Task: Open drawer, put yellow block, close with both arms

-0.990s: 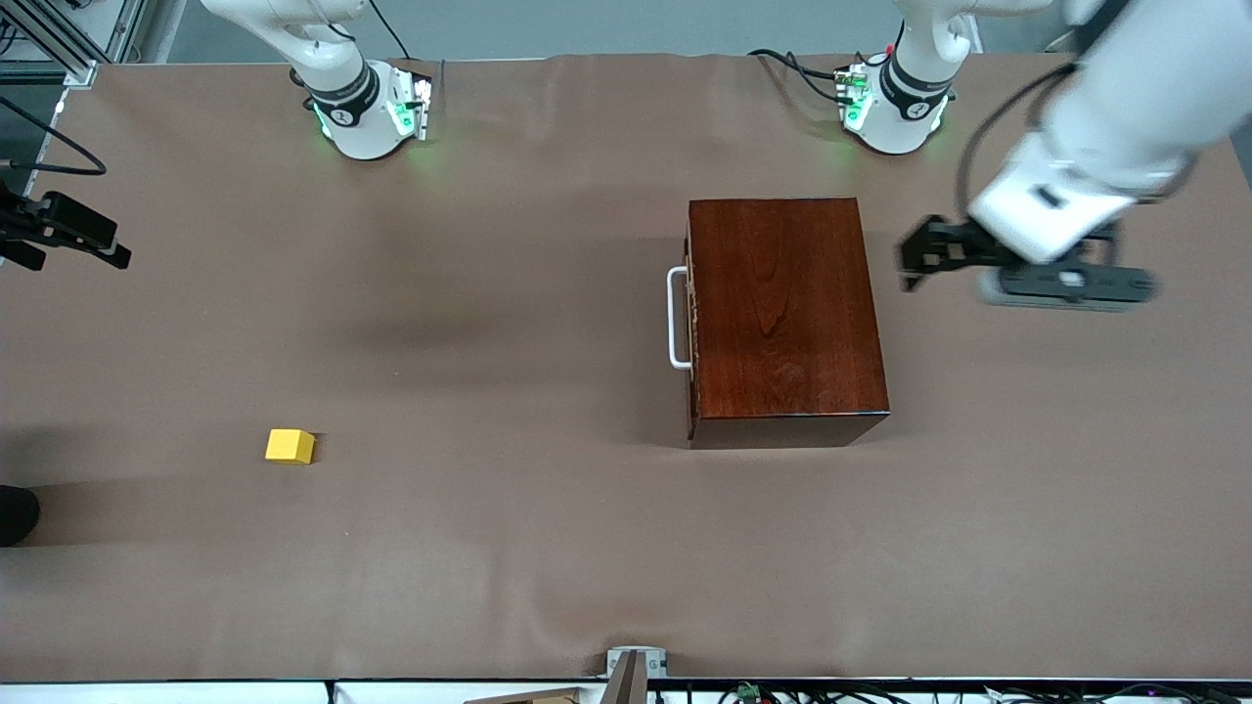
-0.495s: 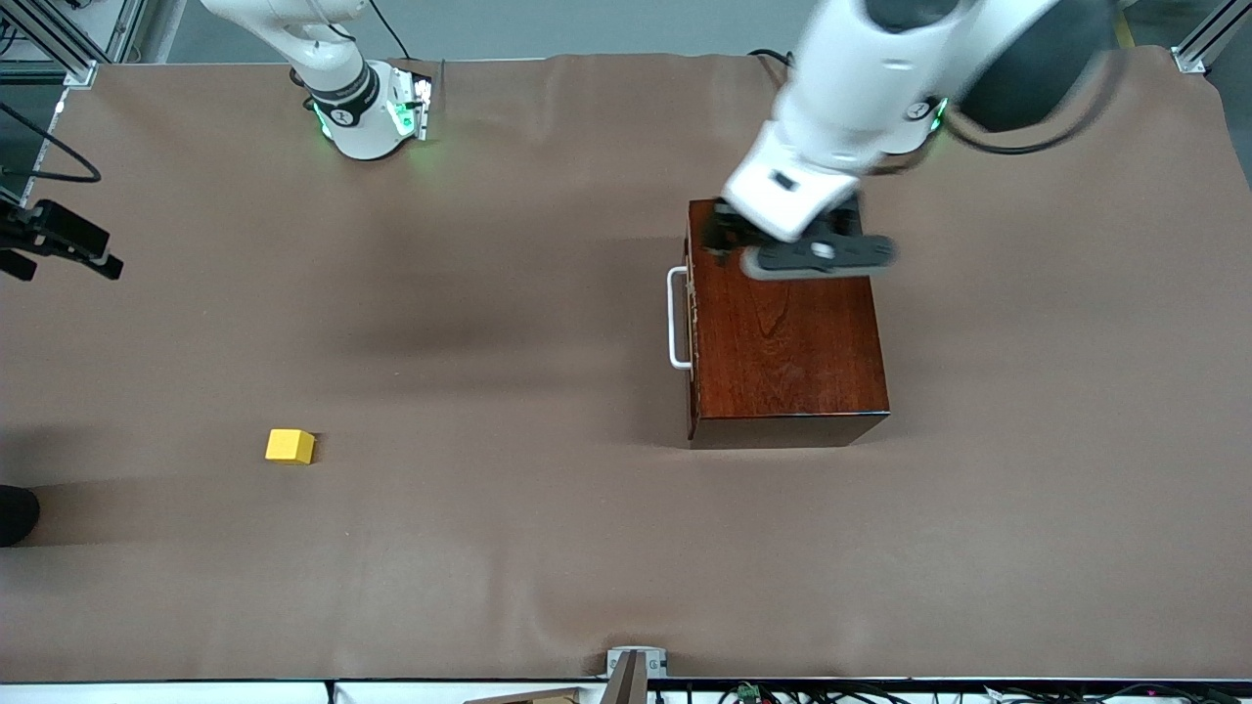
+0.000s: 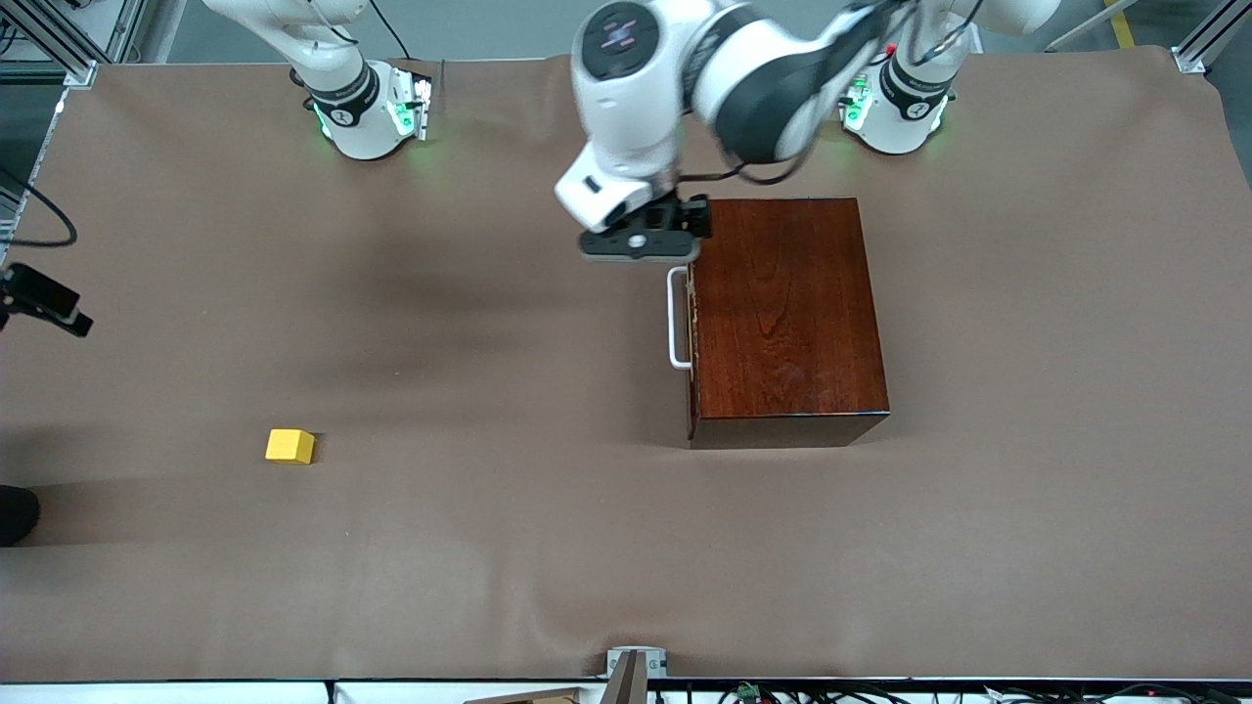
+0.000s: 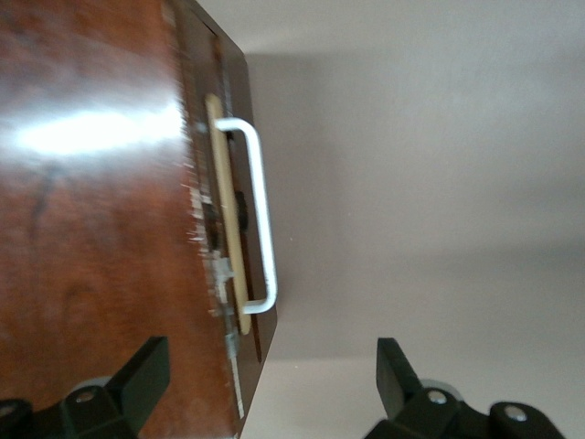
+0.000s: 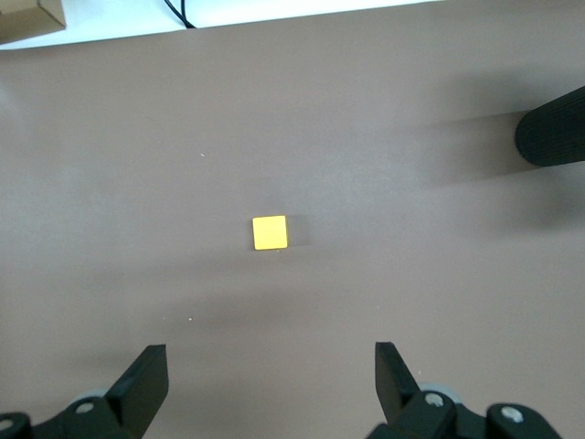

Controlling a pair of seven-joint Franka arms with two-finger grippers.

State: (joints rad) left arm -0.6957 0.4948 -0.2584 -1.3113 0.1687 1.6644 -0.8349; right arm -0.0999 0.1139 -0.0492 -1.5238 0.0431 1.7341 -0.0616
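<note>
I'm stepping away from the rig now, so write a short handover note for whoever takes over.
Left gripper: open, empty, over the table beside the box's handle corner.
Right gripper: open, empty, up above the yellow block.
Drawer: shut in the wooden box; white handle not gripped.
Block: on the table, toward the right arm's end.
Done: nothing.
Left: open drawer, put block in, close.

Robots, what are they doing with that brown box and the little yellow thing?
The left arm's tool is open above the table, right by the box and its white handle. The drawer is shut. The yellow block sits alone on the table toward the right arm's end, nearer the front camera than the box. The right arm's tool hangs open over the table near the block. Nothing is held.
</note>
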